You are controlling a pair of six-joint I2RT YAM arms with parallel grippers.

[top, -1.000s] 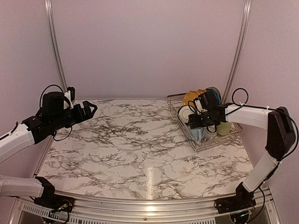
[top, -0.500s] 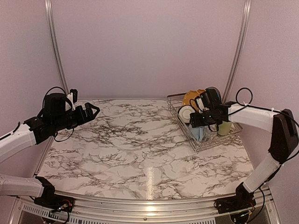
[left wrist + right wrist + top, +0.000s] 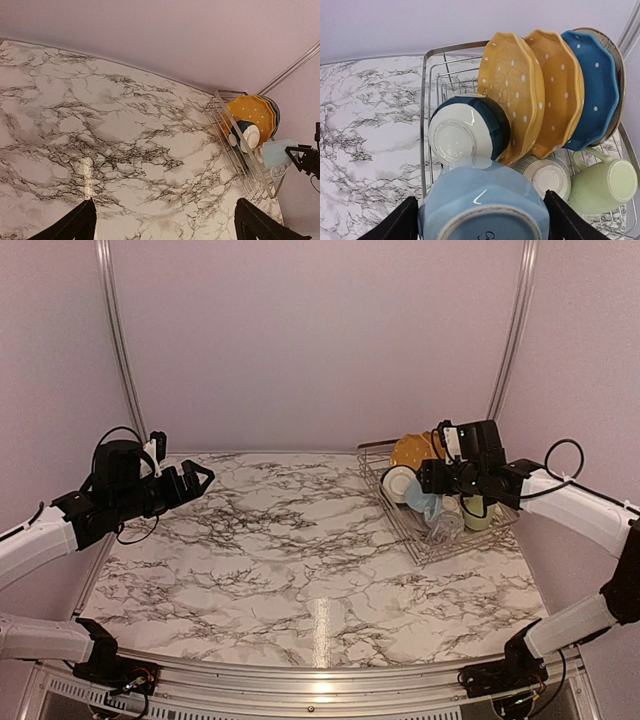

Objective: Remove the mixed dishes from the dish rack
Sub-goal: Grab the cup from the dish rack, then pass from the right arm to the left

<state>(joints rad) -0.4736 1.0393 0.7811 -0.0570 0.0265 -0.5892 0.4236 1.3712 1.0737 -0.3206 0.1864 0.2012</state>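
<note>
The silver wire dish rack stands at the table's far right. In the right wrist view the rack holds two mustard-yellow dotted plates, a blue dotted plate, a cream plate behind them, a white bowl with a dark-blue outside, a small grid-patterned cup and a pale-green mug. My right gripper is shut on the light-blue mug, bottom toward the camera, held just above the rack. A clear glass lies in the rack. My left gripper is open and empty, high over the left side.
The marble table stretches left of the rack. Metal rails run up the pink back wall on both sides. The rack sits close to the right wall and the table's right edge.
My right arm has risen and drawn back to the right, lifting the light-blue mug up out of the rack. My left arm has barely moved.
</note>
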